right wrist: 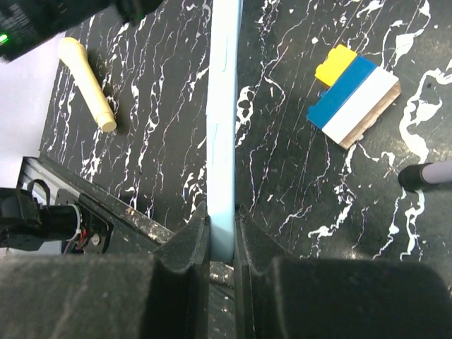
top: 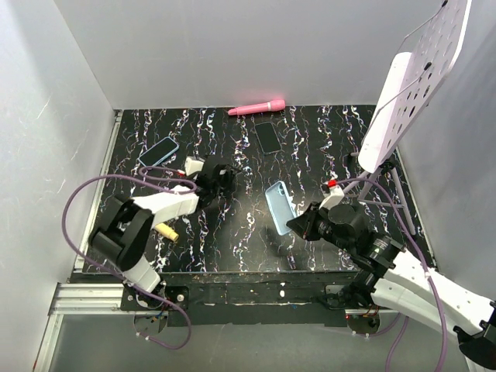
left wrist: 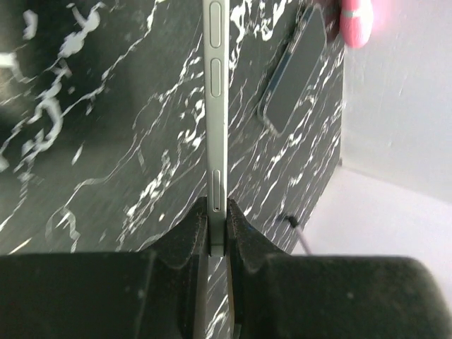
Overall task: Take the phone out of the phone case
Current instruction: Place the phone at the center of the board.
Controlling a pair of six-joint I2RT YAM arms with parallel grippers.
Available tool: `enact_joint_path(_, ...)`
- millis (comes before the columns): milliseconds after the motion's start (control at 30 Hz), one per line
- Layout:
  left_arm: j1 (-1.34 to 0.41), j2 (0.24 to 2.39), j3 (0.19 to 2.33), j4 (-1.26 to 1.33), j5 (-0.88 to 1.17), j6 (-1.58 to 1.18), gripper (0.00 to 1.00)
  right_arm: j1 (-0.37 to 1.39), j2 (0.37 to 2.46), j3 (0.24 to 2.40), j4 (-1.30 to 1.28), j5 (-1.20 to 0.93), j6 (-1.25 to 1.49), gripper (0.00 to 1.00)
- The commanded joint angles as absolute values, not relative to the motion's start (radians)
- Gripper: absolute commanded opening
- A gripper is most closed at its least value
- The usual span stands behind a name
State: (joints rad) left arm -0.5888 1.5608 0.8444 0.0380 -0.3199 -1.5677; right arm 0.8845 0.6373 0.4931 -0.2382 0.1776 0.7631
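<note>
A: Jaws first: what are they pinching?
B: The left gripper [left wrist: 217,229] nips the phone [left wrist: 216,127] edge-on at its near end, and the rest juts ahead of the jaws. The right gripper [right wrist: 222,226] clamps the phone case [right wrist: 223,127] likewise.
A: Why one each?
B: One piece per arm suits pulling them apart. They look separated already.

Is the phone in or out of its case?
Out: left hand grips the bare phone; right hand grips the blue case.
</note>
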Motion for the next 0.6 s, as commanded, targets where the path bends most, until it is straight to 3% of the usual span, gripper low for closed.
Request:
enact_joint_path(0,-0.577,1.676,0.959,0.218,-0.46,-1.637,0.0,0.891,0.568,0.483,-0.29,0.17,0.788,0.01)
enact_joint_path(300,-0.546,1.96,1.135,0.276,-0.548,-1.726,0.0,0.89,0.476,0.522,-0.437,0.216,0.785,0.01)
enact_joint_path(567,-0.528,2.08,1.247,0.221,-0.586,-1.784,0.02,0.89,0.443,0.523,-0.468,0.232,0.788,0.01)
